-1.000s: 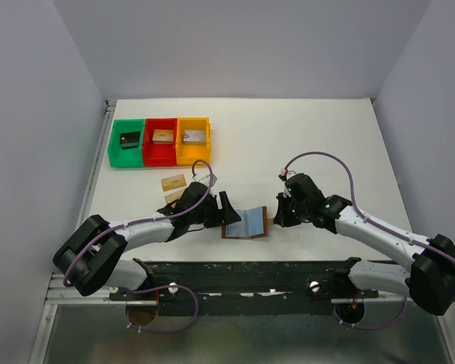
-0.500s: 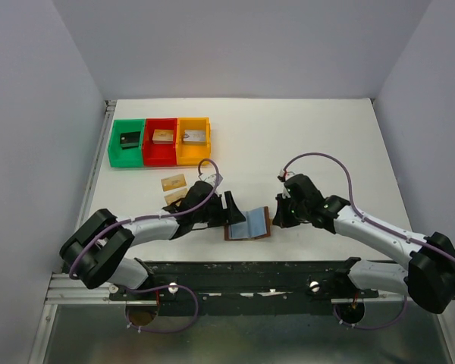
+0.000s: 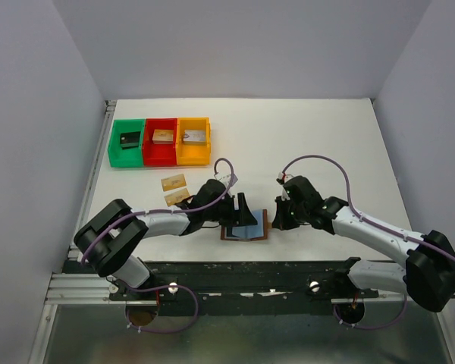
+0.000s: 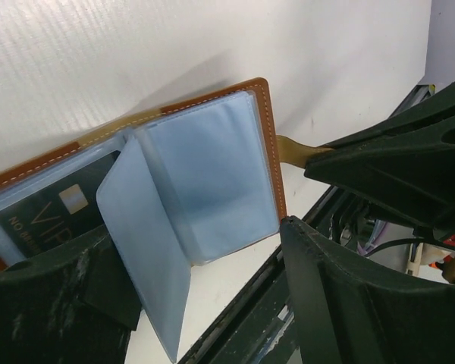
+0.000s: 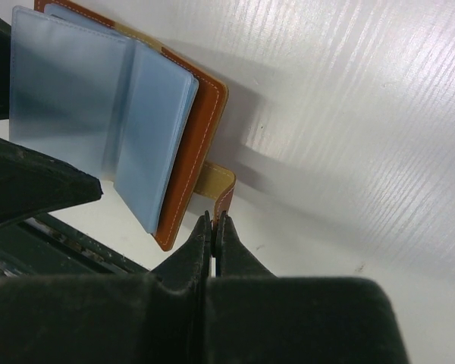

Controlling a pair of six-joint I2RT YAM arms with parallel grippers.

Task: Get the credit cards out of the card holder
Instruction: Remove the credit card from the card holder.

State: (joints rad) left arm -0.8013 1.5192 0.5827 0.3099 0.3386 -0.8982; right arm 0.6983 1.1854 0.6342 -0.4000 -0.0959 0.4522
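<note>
The brown leather card holder (image 3: 246, 229) lies open near the table's front edge, its pale blue pockets up. In the left wrist view the card holder (image 4: 262, 129) shows a dark card (image 4: 49, 216) marked VIP in a left pocket, and one pocket leaf (image 4: 140, 250) stands up. My left gripper (image 3: 240, 214) is open right over the holder, and in its own view the left gripper (image 4: 205, 303) has a finger on each side of that leaf. My right gripper (image 3: 277, 217) is shut on the holder's snap tab (image 5: 221, 186), as the right wrist view (image 5: 215, 221) shows. Two tan-gold credit cards (image 3: 173, 183) (image 3: 176, 198) lie on the table to the left.
Green (image 3: 114, 152), red (image 3: 160, 157) and orange (image 3: 194, 157) bins stand in a row at the back left, each with a card in it. The black mounting rail (image 3: 250, 273) runs along the table's front edge just below the holder.
My left gripper has moved right, from beside the holder's left edge to over its pockets. A pocket leaf has lifted. The right gripper has stayed shut on the tab.
</note>
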